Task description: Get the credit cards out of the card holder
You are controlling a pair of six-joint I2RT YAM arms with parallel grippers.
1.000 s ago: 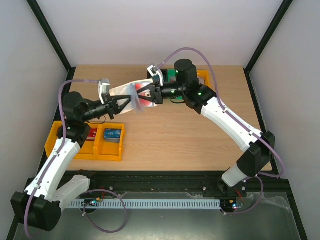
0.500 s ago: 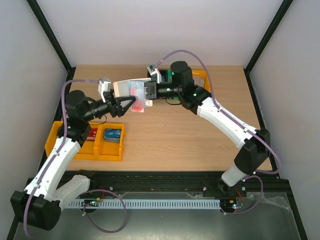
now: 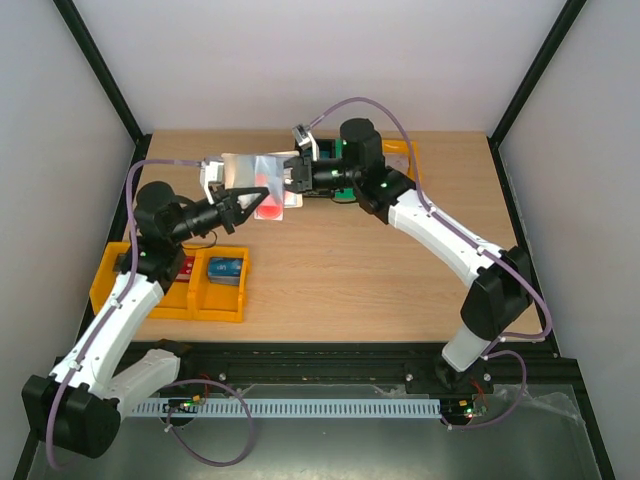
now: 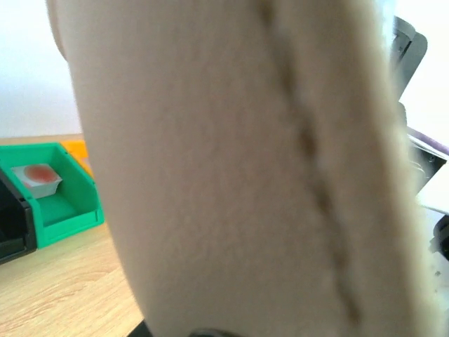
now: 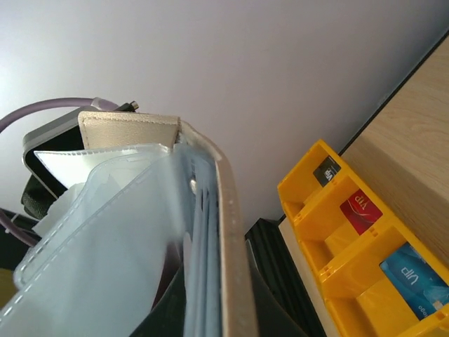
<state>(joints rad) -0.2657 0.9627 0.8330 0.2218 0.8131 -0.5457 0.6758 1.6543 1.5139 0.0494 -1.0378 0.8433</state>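
Nearest, at about 8 o'clock on the surface (image 3: 340, 270), sits a yellow bin (image 3: 160, 300) with divided compartments. The right wrist view shows a dark card (image 5: 326, 170), a red card (image 5: 361, 209) with white "VIP" lettering and a blue card (image 5: 414, 277), each lying flat in its own compartment.

Farther in, toward 11 o'clock, the card holder (image 3: 250, 170) is lifted off the surface and spread open between the two arms. The left claw (image 3: 255, 198) points at its 6 o'clock edge with the fingers drawn together. They pinch that edge, and the left wrist view is filled by the holder's cream cover and its stitched seam. A red patch (image 3: 268, 208) shows inside the holder just past the left claw's tip, and it is unclear whether this is a card.

The right claw (image 3: 295, 178) is clamped on the holder's 3 o'clock edge. Its wrist view shows the clear sleeves fanned out from the beige cover.

Farthest, at 12 o'clock, a green bin (image 4: 70, 217) holds a white card (image 4: 35, 175) with a red print. A second yellow bin (image 3: 408, 152) sits just beside the green one, on its 3 o'clock side.
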